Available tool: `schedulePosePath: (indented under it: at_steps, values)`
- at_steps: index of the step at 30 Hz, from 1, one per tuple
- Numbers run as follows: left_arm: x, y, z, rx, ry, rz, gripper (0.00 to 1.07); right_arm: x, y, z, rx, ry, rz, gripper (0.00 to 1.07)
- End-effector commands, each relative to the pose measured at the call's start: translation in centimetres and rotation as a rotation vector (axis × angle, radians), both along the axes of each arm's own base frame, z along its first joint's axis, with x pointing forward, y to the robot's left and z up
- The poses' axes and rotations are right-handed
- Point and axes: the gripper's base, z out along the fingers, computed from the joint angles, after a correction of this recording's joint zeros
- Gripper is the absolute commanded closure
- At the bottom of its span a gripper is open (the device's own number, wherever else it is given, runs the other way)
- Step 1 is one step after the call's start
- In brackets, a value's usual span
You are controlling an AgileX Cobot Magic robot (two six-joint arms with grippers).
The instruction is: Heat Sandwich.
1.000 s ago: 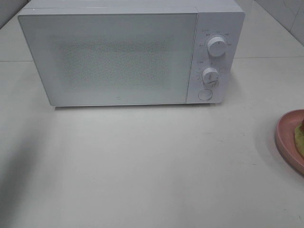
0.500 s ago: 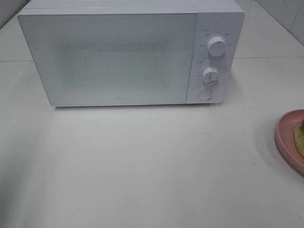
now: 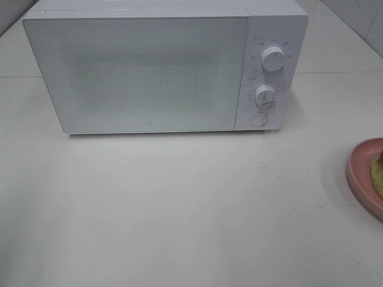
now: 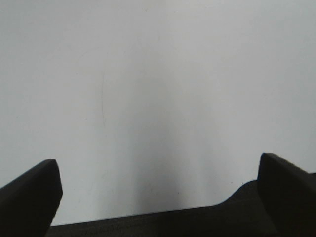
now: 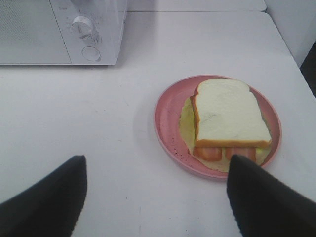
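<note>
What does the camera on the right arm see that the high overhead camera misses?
Only the right wrist view shows the whole sandwich, white bread over red and yellow-green filling, and the right arm's own dark open jaws with nothing between them. Only the high view shows the microwave's full closed door and upper knob. Both share the white table, the lower knob and button, and the pink plate, cut off overhead.

Small printed marks ring the two dials on the microwave control panel, and a tiny logo sits low on its door, but none is legible.
</note>
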Motion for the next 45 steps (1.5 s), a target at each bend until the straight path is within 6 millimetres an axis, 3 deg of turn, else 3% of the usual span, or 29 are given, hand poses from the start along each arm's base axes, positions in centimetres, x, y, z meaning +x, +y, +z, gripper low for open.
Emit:
schedulePosePath:
  at_steps: [1, 21, 45]
  values:
    - [-0.9, 0.1, 0.2, -0.001, -0.058, 0.004, 0.03, -0.3, 0.0, -0.1, -0.007, -0.029, -0.005, 0.31]
    - [-6.2, 0.3, 0.8, -0.013, -0.416, 0.085, 0.03, -0.3, 0.0, -0.1, -0.008, -0.029, -0.004, 0.31]
    - [-6.2, 0.2, 0.8, -0.015, -0.41, 0.084, 0.03, -0.3, 0.0, -0.1, -0.007, -0.029, -0.005, 0.31]
